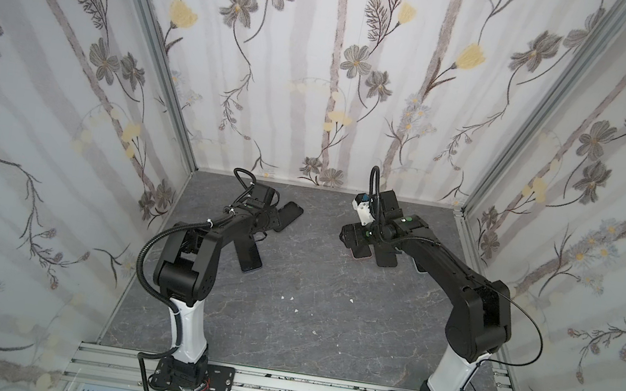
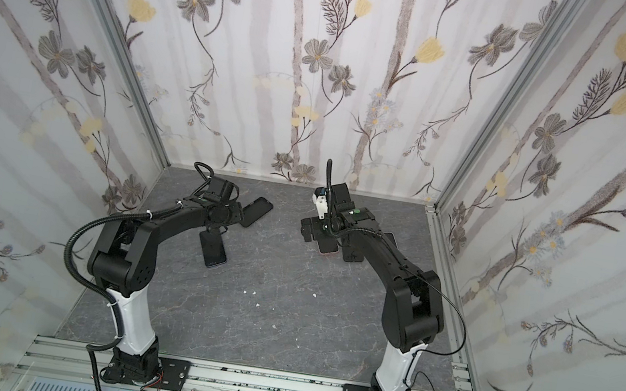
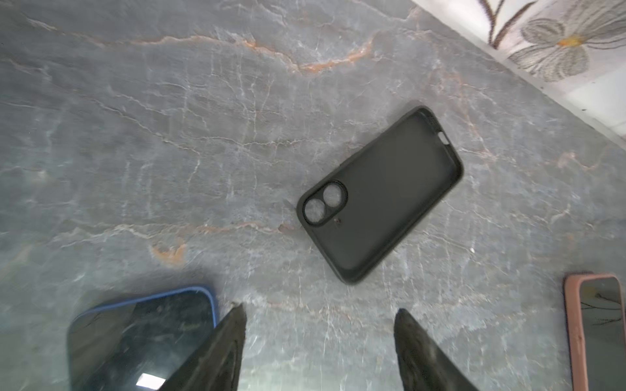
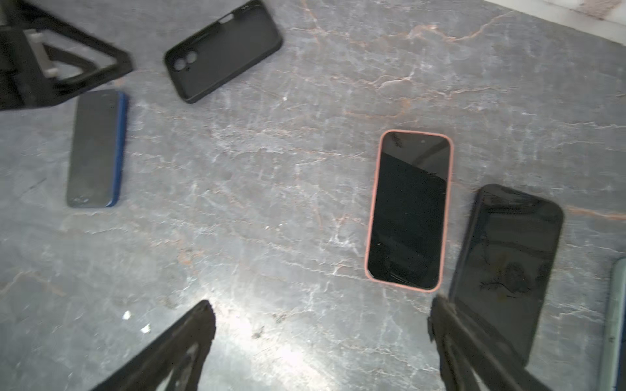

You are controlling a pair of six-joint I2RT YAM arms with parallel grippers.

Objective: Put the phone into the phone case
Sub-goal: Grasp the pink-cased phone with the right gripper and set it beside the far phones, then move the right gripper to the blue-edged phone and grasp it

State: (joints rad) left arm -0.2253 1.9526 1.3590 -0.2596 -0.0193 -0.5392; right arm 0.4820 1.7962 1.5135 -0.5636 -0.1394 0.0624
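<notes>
The black phone case [image 3: 379, 196] lies open side up and empty near the far edge of the table [image 1: 307, 309], toward its far left corner. The stone surface shows through its two round camera holes. The blue-edged phone [image 3: 142, 338] lies screen up a little nearer, close to the case but apart from it.

The left gripper [image 3: 320, 309] hovers over bare table between them, jaws parted and grasping nothing. One finger [image 3: 223, 345] overlaps the phone's corner in the left wrist view, and whether they touch cannot be told. In both top views the arm hides these jaws, so only the wrist views show them.

The right gripper [image 4: 323, 301] hovers in the far half of the table, right of the middle, jaws spread wide and empty. Just beyond it a pink-cased phone [image 4: 410, 210] lies screen up, filling its case. A black phone [image 4: 508, 257] lies just beside it, partly behind one finger. The right wrist view shows a pale green edge [image 4: 614, 321] at its border, too cropped to identify.
</notes>
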